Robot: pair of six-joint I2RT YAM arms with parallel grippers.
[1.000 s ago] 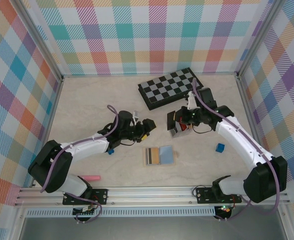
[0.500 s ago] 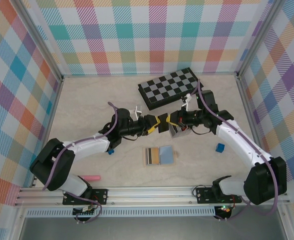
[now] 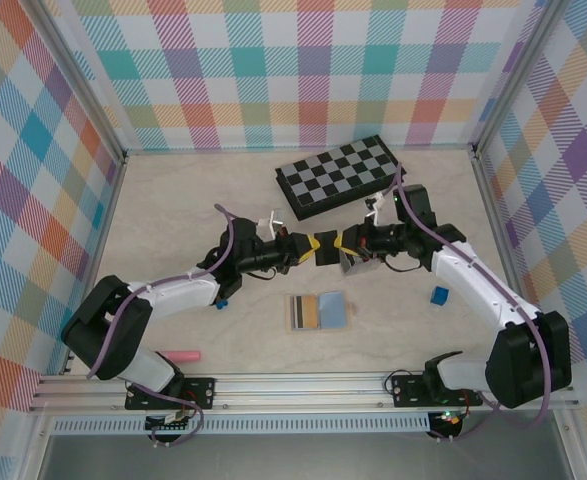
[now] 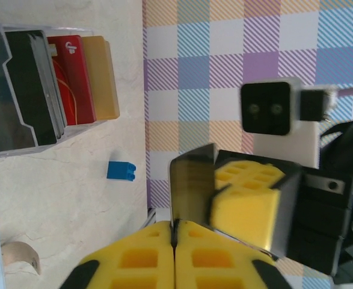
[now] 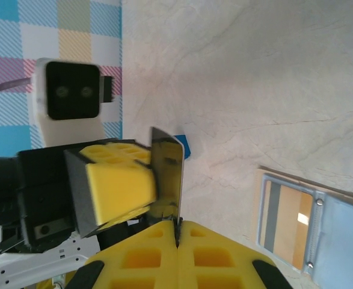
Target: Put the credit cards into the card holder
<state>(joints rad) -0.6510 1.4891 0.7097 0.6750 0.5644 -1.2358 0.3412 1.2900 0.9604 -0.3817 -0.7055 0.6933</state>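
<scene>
Over pale marbled tabletop [image 3: 173, 210], inside pastel plaid walls [image 3: 273, 70]: grey credit card [image 3: 324, 247] clamped by left gripper [image 3: 310, 245] and right gripper [image 3: 340, 241].

My left gripper [image 4: 175, 232], open a second ago, now pinches the thin dark grey plastic card [image 4: 191, 183] that my right gripper [image 5: 177, 229] has brought leftward to meet it.

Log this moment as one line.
phase: handover | thin dark plastic card: gripped from both sides | left fingers: shut on it | right fingers: shut on it | tan folding card holder: lying open, untouched
</scene>
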